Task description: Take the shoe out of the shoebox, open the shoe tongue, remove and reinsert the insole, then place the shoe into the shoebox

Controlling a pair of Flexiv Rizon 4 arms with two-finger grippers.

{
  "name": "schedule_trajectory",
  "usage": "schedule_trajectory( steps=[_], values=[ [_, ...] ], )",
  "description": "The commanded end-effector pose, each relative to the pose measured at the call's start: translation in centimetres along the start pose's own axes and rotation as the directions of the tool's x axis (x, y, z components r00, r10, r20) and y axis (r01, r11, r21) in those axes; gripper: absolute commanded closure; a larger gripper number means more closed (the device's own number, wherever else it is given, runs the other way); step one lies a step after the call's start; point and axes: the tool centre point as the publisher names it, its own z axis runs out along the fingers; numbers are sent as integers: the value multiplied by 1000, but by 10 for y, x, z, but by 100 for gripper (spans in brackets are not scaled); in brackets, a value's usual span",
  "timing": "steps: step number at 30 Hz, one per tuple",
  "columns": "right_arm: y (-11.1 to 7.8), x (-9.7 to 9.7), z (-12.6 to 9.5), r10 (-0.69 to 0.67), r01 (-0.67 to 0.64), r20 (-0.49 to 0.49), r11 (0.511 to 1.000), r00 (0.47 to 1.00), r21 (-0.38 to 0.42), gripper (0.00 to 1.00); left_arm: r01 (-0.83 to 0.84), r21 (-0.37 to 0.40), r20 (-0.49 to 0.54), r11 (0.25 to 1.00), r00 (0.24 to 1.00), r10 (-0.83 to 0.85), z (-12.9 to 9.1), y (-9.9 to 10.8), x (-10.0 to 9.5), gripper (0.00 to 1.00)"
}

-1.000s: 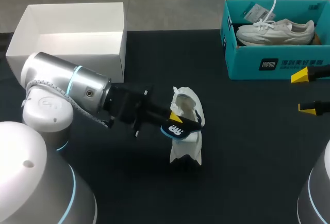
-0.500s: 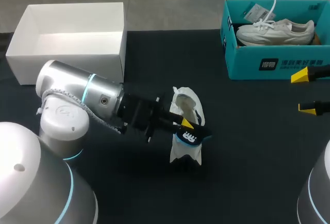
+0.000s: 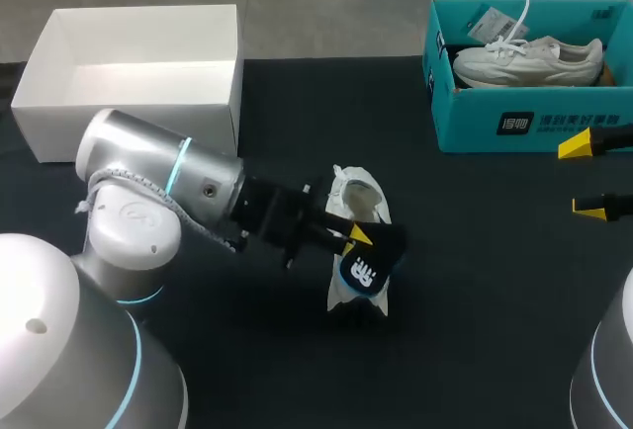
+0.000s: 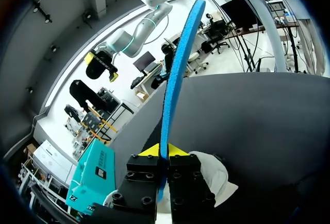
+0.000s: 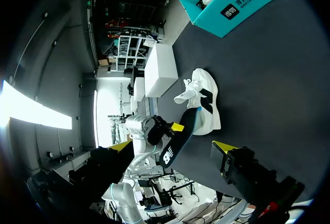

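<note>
- The left gripper (image 3: 356, 237) pinched the insole (image 3: 364, 269) by one end, over the shoe (image 3: 358, 197) at mid-table.
- The insole looked thin, light and springy, so an edge pinch likely sufficed.
- The right gripper (image 3: 584, 178) stood empty, fingers apart, at 3 o'clock.

A white shoe (image 3: 358, 197) stands mid-table, its dark, blue-backed insole (image 3: 364, 266) out and tilted over it, well apart from the teal shoebox (image 3: 475, 123).
</note>
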Motion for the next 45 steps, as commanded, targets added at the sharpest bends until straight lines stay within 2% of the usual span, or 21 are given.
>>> schedule_trajectory(
  steps=[1, 11, 21, 27, 34, 38, 45],
  values=[
    [-4, 0, -1, 2, -2, 3, 1000, 1000, -7, 0, 2, -3, 8, 1000, 1000, -2, -16, -10, -2, 100],
    [-4, 0, -1, 2, -2, 3, 1000, 1000, -7, 0, 18, 1, 49, 1000, 999, -18, -40, -28, -3, 100],
    [-4, 0, -1, 2, -2, 3, 1000, 1000, -7, 0, 85, 30, 45, 996, 995, -87, -40, -33, 8, 100],
    [-4, 0, -1, 2, -2, 3, 1000, 1000, -7, 0, 93, 71, 41, 993, 995, -96, -27, -35, 13, 100],
    [-4, 0, -1, 2, -2, 3, 1000, 1000, -7, 0, 104, 84, 42, 991, 993, -108, -14, -25, 23, 100],
    [-4, 0, -1, 2, -2, 3, 1000, 1000, -7, 0, 101, 91, 48, 991, 993, -106, -13, -17, 32, 100],
    [-4, 0, -1, 2, -2, 3, 1000, 1000, -7, 0, 112, 57, 35, 992, 993, -114, -16, -8, 39, 100]
  ],
)
